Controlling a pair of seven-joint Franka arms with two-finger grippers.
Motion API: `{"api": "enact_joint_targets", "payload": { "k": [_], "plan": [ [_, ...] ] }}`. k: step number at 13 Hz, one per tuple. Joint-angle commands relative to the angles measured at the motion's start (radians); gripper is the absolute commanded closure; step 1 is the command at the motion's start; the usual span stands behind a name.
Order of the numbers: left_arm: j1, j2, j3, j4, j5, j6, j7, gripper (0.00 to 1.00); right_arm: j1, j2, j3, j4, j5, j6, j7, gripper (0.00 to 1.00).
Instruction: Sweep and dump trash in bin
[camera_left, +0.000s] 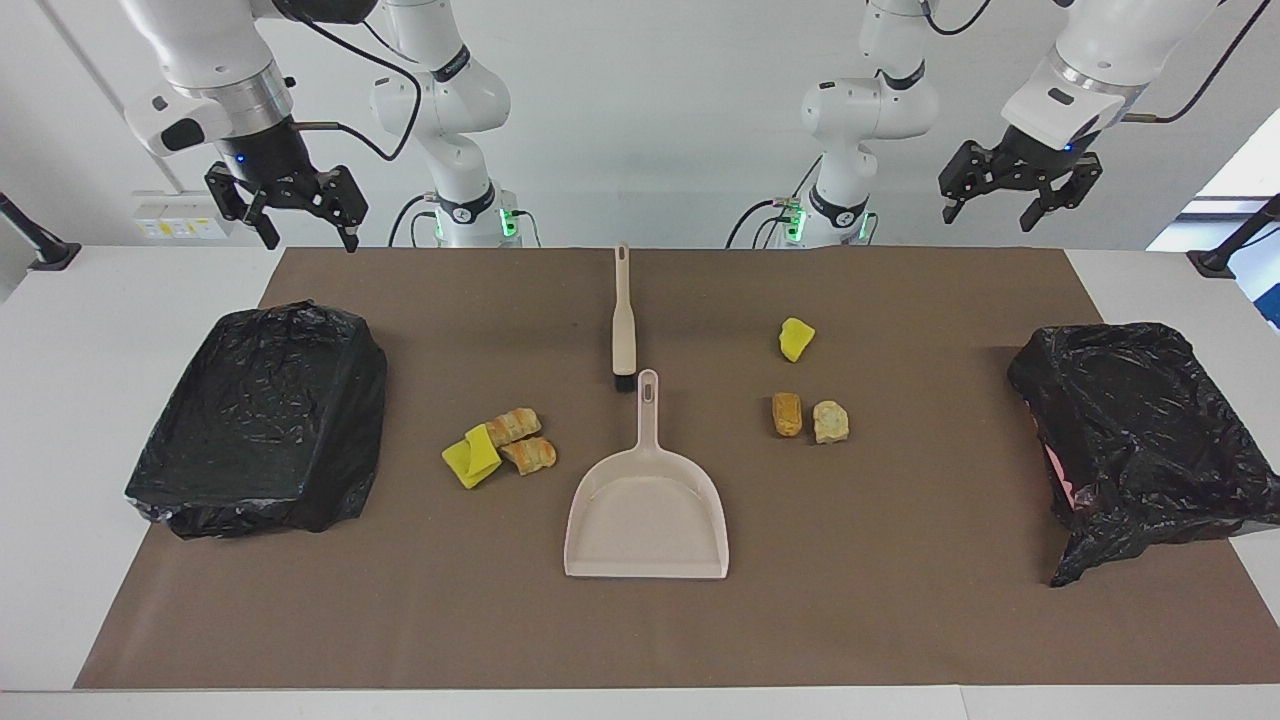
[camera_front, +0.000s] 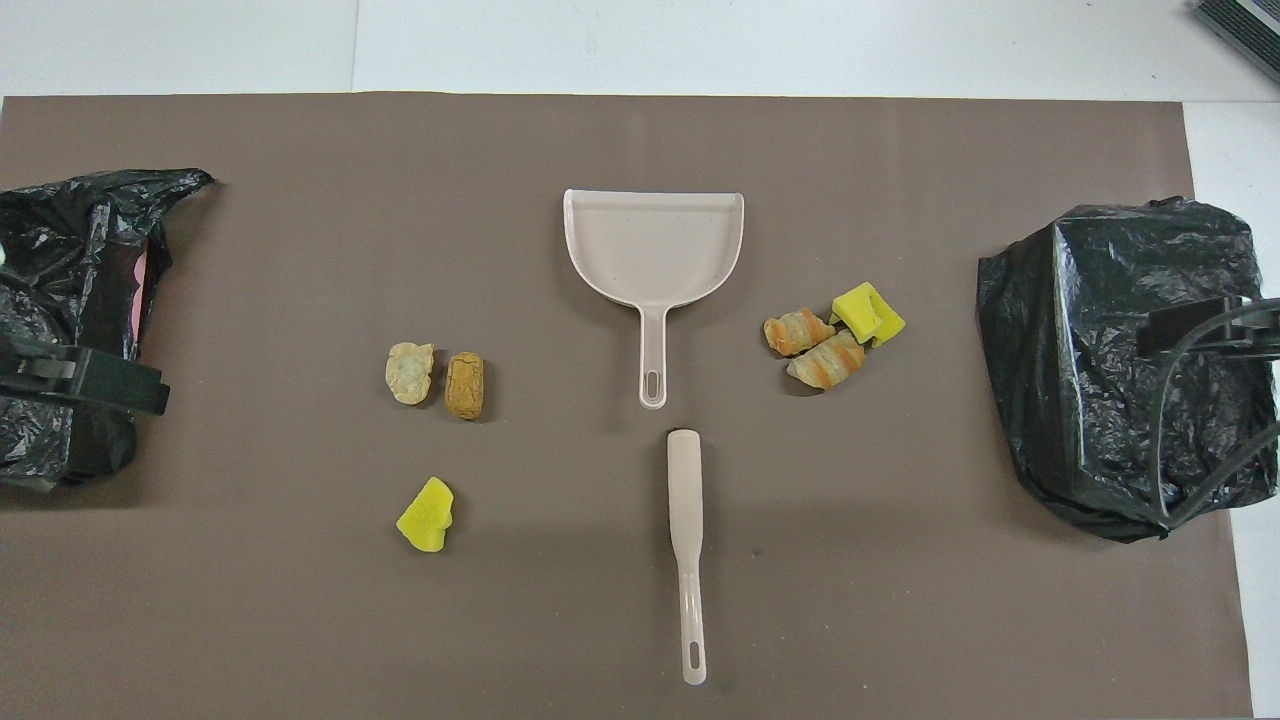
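Two black-bagged bins (camera_left: 262, 420) (camera_left: 1140, 430) sit at the tabletop's ends; dustpan (camera_left: 647, 510) and brush (camera_left: 623, 315) lie midway. Six trash scraps: three (camera_left: 497, 443) toward the right arm's end, three (camera_left: 805, 395) toward the left's. Watch it: light scraps could skid past the pan. Left end effector (camera_left: 1012, 195) and right end effector (camera_left: 295, 205) hang wide, empty.

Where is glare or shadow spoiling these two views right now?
Facing view: crinkled highlights glint on both black bin liners, and a bright window washes out the corner above the left arm's end; the trash scraps cast only short soft shadows. Overhead view: even light on the brown mat, faint shadows beside the brush and dustpan.
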Motion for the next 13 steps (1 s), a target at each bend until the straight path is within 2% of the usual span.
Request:
{"api": "enact_joint_targets", "payload": {
  "k": [1,4,13],
  "plan": [
    [-0.001,-0.052,-0.041,-0.079,-0.012,0.041,-0.046,0.0,-0.012,-0.018,0.005,-0.015,0.009,-0.002,-0.019,0.0],
    [-0.049,-0.057,-0.064,-0.119,-0.015,0.095,-0.132,0.0,-0.012,-0.018,0.005,-0.015,0.009,-0.002,-0.019,0.0],
    [-0.286,-0.043,-0.064,-0.246,-0.041,0.274,-0.369,0.0,-0.012,-0.018,0.005,-0.015,0.009,-0.002,-0.019,0.0]
  ]
}}
